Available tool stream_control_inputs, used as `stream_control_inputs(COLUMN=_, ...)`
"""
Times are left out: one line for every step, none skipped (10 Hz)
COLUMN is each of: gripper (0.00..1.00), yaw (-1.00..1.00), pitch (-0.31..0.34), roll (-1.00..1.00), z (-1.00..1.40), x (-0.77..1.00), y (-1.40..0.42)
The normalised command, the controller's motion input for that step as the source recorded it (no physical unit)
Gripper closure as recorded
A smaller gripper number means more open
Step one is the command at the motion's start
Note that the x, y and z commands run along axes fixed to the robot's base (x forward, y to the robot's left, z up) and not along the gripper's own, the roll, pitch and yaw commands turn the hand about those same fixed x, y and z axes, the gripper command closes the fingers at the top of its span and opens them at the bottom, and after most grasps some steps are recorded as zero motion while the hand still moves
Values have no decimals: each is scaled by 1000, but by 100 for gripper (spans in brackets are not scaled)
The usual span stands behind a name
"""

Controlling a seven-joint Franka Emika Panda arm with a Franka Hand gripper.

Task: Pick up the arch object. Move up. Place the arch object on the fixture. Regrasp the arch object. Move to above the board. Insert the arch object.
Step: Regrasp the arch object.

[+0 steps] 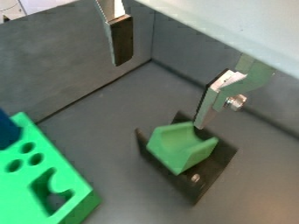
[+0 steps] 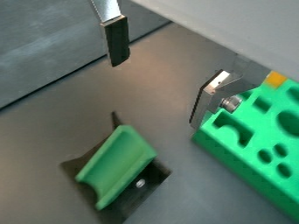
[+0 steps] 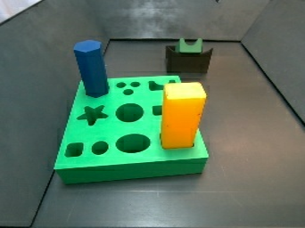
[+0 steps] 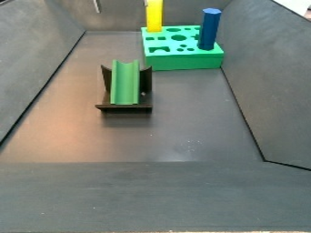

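- Wrist views both show my gripper [image 1: 176, 66] hanging above the floor with its jaws spread wide and nothing between them; one finger [image 1: 121, 39] is a silver plate with a dark pad, and its partner [image 2: 215, 94] shows edge-on with a screw beside it.
- Below the gripper, the arch object [image 1: 181, 145] rests on the fixture [image 1: 215, 163], sitting in its cradle and well clear of both fingers.
- I see the same in a wrist view, where the arch object [image 2: 117, 164] sits in the dark fixture [image 2: 149, 184].
- From a side view the arch object [image 4: 124, 82] reads as a long green piece lying in the fixture [image 4: 124, 105], near the middle of the floor and well apart from the board [image 4: 183, 53].
- From a side view the arch object [image 3: 188, 44] tops the fixture [image 3: 188, 61] behind the board [image 3: 130, 147].
- Standing in the board are a blue hexagonal prism [image 3: 89, 68] and an orange-yellow block [image 3: 183, 114].
- I can see only the gripper's fingertips at the top edge of a side view.
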Motion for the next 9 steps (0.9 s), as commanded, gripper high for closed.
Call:
stream_control_inputs(gripper=0, yaw=23, pitch=-26, roll=1000, z=3, x=-32, y=-19)
stream_control_inputs(gripper=0, yaw=24, pitch=-25, roll=1000, z=8, x=-29, y=-19)
stream_control_inputs(gripper=0, yaw=25, pitch=-21, roll=1000, z=18, x=-20, y=-17)
stream_control_inputs(gripper=0, yaw=26, pitch=-18, roll=1000, z=11, x=-9, y=-20)
stream_control_inputs(gripper=0, yaw=28, pitch=-12, roll=1000, z=-8, x=9, y=-21)
stream_control_inputs(gripper=0, yaw=29, pitch=-7, roll=1000, z=-10, x=20, y=-21)
stream_control_inputs(gripper=0, yaw=32, pitch=7, roll=1000, z=-7, x=35, y=-26)
stream_control_inputs(gripper=0, yaw=35, pitch=15, roll=1000, z=-10, x=42, y=-27)
stream_control_inputs(gripper=0, yaw=42, pitch=37, roll=1000, z=-7, x=58, y=-31)
